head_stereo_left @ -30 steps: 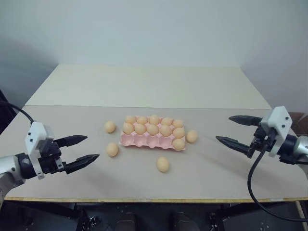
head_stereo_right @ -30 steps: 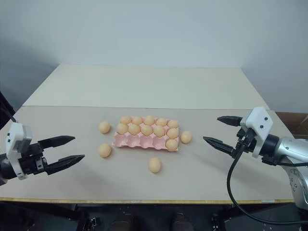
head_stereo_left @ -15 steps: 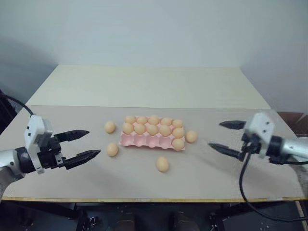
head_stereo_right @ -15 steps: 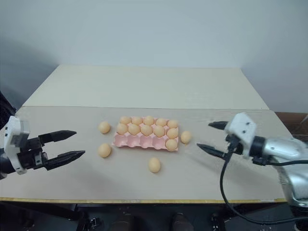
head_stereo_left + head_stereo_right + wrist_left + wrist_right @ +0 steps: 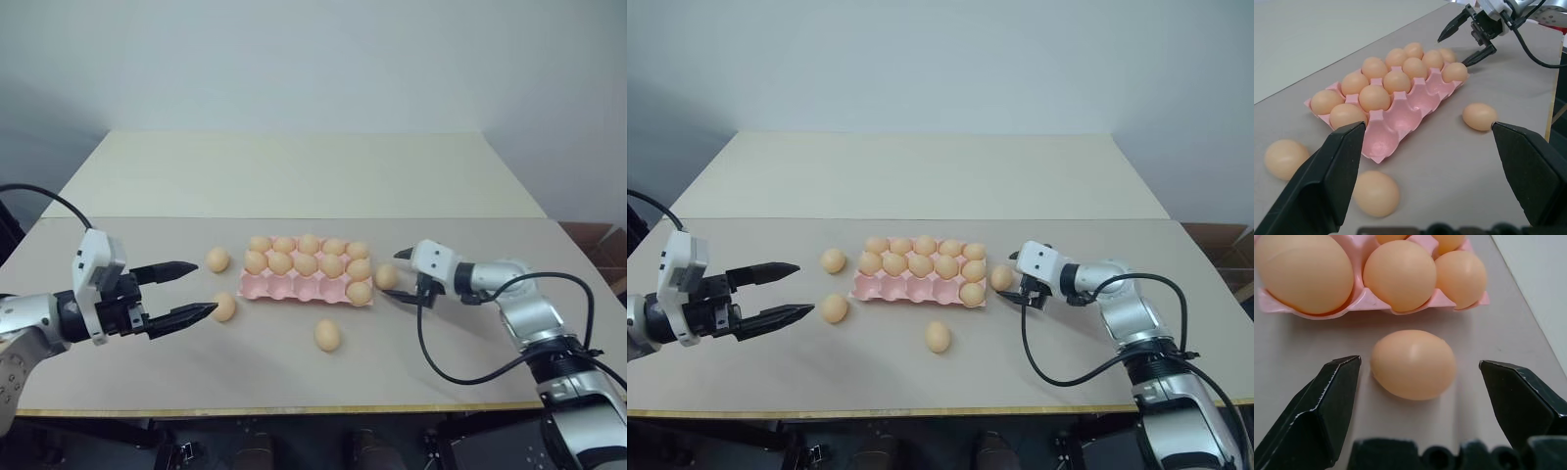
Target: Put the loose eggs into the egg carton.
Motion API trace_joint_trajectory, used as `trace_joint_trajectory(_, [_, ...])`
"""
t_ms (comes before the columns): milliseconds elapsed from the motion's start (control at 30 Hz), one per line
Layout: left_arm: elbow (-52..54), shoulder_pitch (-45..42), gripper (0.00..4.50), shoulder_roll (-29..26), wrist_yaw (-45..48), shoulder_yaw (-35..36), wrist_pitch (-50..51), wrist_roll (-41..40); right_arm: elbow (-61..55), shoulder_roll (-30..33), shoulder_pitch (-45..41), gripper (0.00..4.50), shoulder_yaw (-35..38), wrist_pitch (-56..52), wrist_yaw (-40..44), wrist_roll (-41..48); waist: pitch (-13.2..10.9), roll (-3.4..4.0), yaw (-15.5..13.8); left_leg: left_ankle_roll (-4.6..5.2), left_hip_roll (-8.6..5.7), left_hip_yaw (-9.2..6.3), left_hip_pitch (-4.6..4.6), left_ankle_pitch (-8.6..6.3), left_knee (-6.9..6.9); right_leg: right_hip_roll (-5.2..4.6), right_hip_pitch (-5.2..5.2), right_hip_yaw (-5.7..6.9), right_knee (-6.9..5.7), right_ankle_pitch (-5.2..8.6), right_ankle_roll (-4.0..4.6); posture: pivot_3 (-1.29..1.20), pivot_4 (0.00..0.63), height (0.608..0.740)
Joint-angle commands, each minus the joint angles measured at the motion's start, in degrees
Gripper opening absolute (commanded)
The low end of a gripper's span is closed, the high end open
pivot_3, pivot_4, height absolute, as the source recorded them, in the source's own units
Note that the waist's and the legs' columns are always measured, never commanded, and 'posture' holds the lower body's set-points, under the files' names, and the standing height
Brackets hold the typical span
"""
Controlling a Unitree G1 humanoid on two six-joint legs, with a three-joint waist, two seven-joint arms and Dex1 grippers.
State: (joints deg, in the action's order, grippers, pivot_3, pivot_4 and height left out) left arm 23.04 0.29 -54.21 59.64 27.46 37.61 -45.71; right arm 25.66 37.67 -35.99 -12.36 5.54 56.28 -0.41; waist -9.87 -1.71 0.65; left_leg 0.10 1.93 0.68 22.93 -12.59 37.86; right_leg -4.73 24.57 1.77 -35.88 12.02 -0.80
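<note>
The pink egg carton (image 5: 292,287) lies mid-table, its two far rows full of eggs and one egg in the near row's right end. Several loose eggs lie around it: one (image 5: 217,259) at its left, one (image 5: 224,306) nearer me on the left, one (image 5: 327,335) in front, one (image 5: 386,276) at its right end. My right gripper (image 5: 394,274) is open, its fingers either side of that right-end egg (image 5: 1411,366) without touching it. My left gripper (image 5: 205,287) is open and empty, just left of the near-left egg (image 5: 1376,193).
The carton's near row has several empty cups (image 5: 1400,115). A black cable (image 5: 431,357) loops from my right wrist over the table near the front edge. The pale far half of the table (image 5: 294,176) runs back to the wall.
My right gripper has swung left and down from the table's right side and now straddles the egg at the carton's right end. The left gripper has hardly moved. No egg has shifted.
</note>
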Motion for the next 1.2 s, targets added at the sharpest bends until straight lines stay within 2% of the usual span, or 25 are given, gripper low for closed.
trace_joint_trajectory(33, [1.35, 0.5, 4.48, -0.52, 0.2, 1.61, -0.7, -0.09, 4.0, -1.2, -2.75, 4.5, 0.46, 3.48, 0.39, -0.66, 0.0, 0.0, 0.07, 0.0, 0.0, 0.01, -0.01, 0.0, 0.0, 0.0, 0.0, -0.02, -0.01, 0.0, 0.0, 0.0, 0.15, 0.74])
trace_joint_trajectory(133, [1.47, 0.95, 4.5, -0.52, 0.19, 1.93, -0.81, 0.11, 7.06, -1.96, -4.06, 3.89, 0.28, 5.52, 0.14, -1.63, 0.0, 0.0, 0.06, 0.0, 0.01, 0.04, -0.07, 0.0, 0.0, 0.02, 0.0, -0.06, -0.06, -0.01, 0.0, 0.0, 0.15, 0.74])
trace_joint_trajectory(233, [1.46, 1.31, 4.5, -0.59, 0.13, 2.3, -0.89, 0.25, 6.84, -1.73, -3.67, 2.83, 1.62, 6.17, 1.22, -0.22, 0.0, 0.01, 0.06, 0.0, 0.03, 0.04, -0.08, 0.0, 0.0, 0.05, 0.0, -0.09, -0.08, -0.01, 0.01, 0.0, 0.15, 0.74])
trace_joint_trajectory(267, [1.43, 1.36, 4.5, -0.63, 0.14, 2.37, -0.92, 0.27, 6.56, -1.55, -3.52, 2.67, 1.9, 6.14, 1.53, 0.05, 0.0, 0.01, 0.07, 0.0, 0.04, 0.04, -0.08, 0.0, 0.0, 0.07, 0.0, -0.1, -0.08, -0.01, 0.01, 0.0, 0.15, 0.74])
trace_joint_trajectory(400, [1.27, 1.38, 4.5, -0.7, 0.1, 2.34, -1.2, 0.59, 1.2, 1.71, -0.7, 2.66, 4.35, 5.19, 1.34, 0.83, -0.02, 0.03, -0.15, 0.0, 0.06, 0.06, -0.09, 0.0, 0.0, 0.09, 0.0, -0.15, -0.09, -0.02, 0.02, 0.0, 0.15, 0.74])
trace_joint_trajectory(533, [0.82, 1.11, 4.5, -0.69, 0.25, 2.25, -1.56, 0.93, -11.14, 4.84, 3.11, 2.66, 8.01, 0.81, 1.87, 4.49, -0.03, 0.04, -0.27, -0.01, 0.05, 0.11, -0.09, -0.01, 0.0, 0.08, 0.01, -0.19, -0.07, -0.02, 0.02, 0.0, 0.15, 0.74])
trace_joint_trajectory(667, [0.37, 0.75, 4.5, -0.62, 0.79, 1.62, -1.81, 0.98, -23.79, 2.74, 3.83, 2.66, 7.93, -7.09, 0.79, 8.03, -0.03, 0.04, 0.44, -0.02, 0.21, 0.25, -0.24, -0.01, 0.0, 0.26, 0.02, -0.41, -0.14, -0.04, 0.04, 0.0, 0.15, 0.74])
trace_joint_trajectory(800, [-0.29, -0.2, 4.5, -0.51, 1.39, 0.76, -2.09, 1.15, -30.92, -2.24, 2.39, 2.66, 4.28, -14.44, -0.91, 8.54, -0.03, 0.04, 0.22, -0.04, 0.48, 0.43, -0.5, -0.02, -0.02, 0.5, -0.01, -0.5, -0.27, -0.06, 0.11, 0.0, 0.15, 0.74])
trace_joint_trajectory(900, [-0.55, -0.93, 4.5, -0.42, 1.4, 0.11, -2.24, 1.41, -30.21, -5.27, 1.14, 2.66, 0.62, -16.49, -2.03, 5.61, -0.03, 0.04, 0.12, -0.04, 0.58, 0.55, -0.53, -0.02, -0.01, 0.56, 0.0, -0.55, -0.27, 0.08, 0.54, 0.0, 0.15, 0.74])
trace_joint_trajectory(1133, [-0.5, -0.55, 4.5, -0.56, 1.8, 0.26, -2.34, 1.6, -27.21, -8.26, 0.52, 2.66, -5.17, -18.97, -5.13, -1.51, -0.03, 0.03, 0.01, -0.15, 0.5, 0.94, -0.48, -0.09, -0.01, 0.47, 0.13, -0.93, -0.19, 0.05, 0.55, 0.0, 0.15, 0.74])
trace_joint_trajectory(1200, [-0.32, -0.46, 4.5, -0.55, 1.66, 0.37, -2.21, 1.58, -26.8, -8.43, 0.24, 3.37, -5.36, -19.75, -6.15, -2.76, -0.02, 0.03, 0.04, -0.17, 0.49, 1.02, -0.33, -0.1, -0.01, 0.47, 0.33, -1.01, -0.2, -0.03, 0.42, 0.0, 0.15, 0.74])
